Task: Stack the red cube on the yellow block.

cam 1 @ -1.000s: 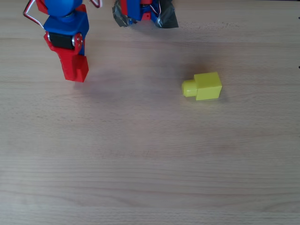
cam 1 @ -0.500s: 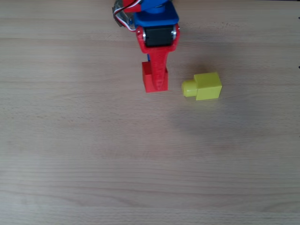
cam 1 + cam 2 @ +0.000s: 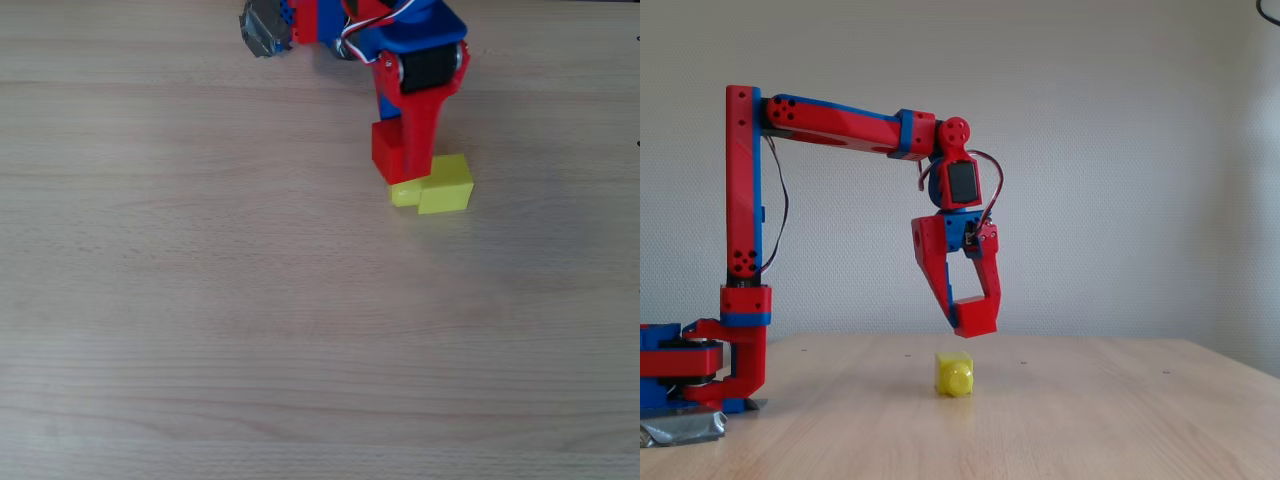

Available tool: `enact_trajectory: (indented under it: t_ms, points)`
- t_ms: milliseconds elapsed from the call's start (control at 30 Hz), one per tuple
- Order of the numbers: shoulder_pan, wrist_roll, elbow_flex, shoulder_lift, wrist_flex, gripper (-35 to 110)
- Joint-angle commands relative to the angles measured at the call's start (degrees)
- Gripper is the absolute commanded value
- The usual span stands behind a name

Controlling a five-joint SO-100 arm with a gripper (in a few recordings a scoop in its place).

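Red cube point(image 3: 974, 319) sat clamped between the jaws of my gripper point(image 3: 970, 318), held in the air just above the yellow block point(image 3: 954, 374) on the table point(image 3: 1090, 410). From overhead, cube point(image 3: 389, 152) and finger covered part of the block's point(image 3: 444, 185) stud and one corner; I couldn't judge alignment.

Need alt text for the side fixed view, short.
A red-and-blue robot arm holds a red cube in its tool in the air just above a yellow block, which sits on a wooden table. A plain pale wall is behind.
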Motion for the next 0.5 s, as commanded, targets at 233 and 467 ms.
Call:
enact_trajectory:
  t_ms: [233, 467]
  points:
    - [-7.91, 4.31, -1.23, 2.37, -0.44, 4]
    - [-8.61, 5.01, 1.23, 1.49, -2.11, 4]
